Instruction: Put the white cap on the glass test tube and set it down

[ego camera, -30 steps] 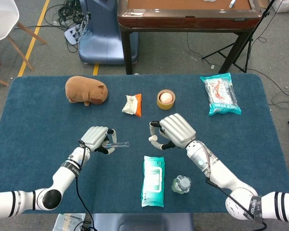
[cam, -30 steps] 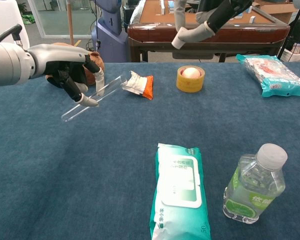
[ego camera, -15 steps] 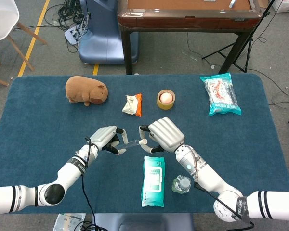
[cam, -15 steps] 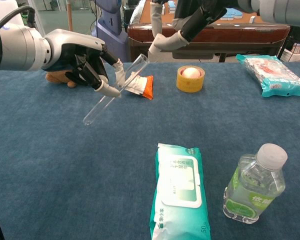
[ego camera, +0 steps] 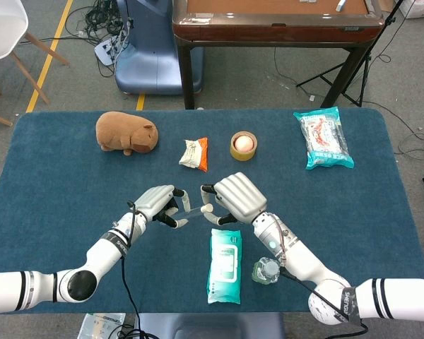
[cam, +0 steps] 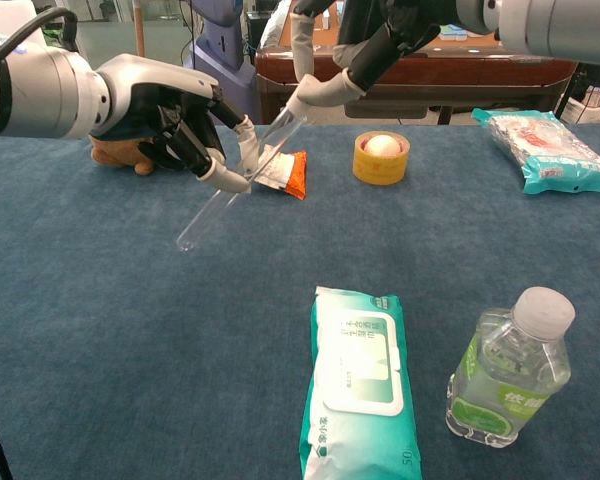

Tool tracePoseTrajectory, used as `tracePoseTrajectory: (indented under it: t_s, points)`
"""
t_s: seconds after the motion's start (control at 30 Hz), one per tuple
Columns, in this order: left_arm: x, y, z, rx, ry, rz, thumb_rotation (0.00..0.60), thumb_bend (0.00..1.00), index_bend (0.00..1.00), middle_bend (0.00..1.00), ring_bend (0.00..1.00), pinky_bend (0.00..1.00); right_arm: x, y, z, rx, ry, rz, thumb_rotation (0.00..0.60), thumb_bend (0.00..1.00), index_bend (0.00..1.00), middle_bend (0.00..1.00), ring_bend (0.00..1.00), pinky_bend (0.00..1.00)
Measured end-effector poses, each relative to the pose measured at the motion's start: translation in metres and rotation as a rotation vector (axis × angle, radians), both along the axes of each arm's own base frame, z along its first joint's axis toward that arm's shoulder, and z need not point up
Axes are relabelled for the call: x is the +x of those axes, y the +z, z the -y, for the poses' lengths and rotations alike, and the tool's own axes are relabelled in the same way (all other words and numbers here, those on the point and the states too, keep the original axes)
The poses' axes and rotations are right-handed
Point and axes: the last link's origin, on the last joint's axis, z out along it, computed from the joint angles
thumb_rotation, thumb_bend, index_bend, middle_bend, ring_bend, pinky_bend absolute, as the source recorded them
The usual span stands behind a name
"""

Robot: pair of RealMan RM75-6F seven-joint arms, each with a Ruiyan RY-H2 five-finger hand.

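My left hand (ego camera: 157, 205) (cam: 165, 110) pinches the glass test tube (cam: 235, 180) near its middle, holding it above the blue table. The tube slants with its round bottom low and left and its open mouth up and right. In the head view the tube (ego camera: 191, 210) spans the gap between my two hands. My right hand (ego camera: 234, 198) (cam: 380, 35) has come in from the right, thumb and finger pinched at the tube's mouth. A small white cap (cam: 300, 97) (ego camera: 205, 208) sits at those fingertips, touching the mouth. It is hard to tell apart from the pale fingertips.
On the table lie a brown plush animal (ego camera: 126, 133), a small snack packet (ego camera: 195, 153), a tape roll holding a pale ball (ego camera: 243, 145) and a teal bag (ego camera: 324, 138). A wet-wipes pack (cam: 358, 380) and a water bottle (cam: 505, 380) sit near the front edge.
Both hands have closed in on each other. The tube has tilted steeper and moved right. The right hand came left until its fingertips met the tube's mouth.
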Motion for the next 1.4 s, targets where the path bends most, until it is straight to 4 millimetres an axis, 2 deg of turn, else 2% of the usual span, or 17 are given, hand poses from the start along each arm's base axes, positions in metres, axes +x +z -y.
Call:
tracePoseTrajectory:
  t_s: [1.4]
  points:
    - [0.003, -0.006, -0.002, -0.002, -0.005, -0.050, 0.600, 0.27, 0.62, 1.00, 1.00, 1.00, 0.002, -0.016, 0.004, 0.032, -0.014, -0.046, 0.600, 0.41, 0.63, 1.00, 1.00, 1.00]
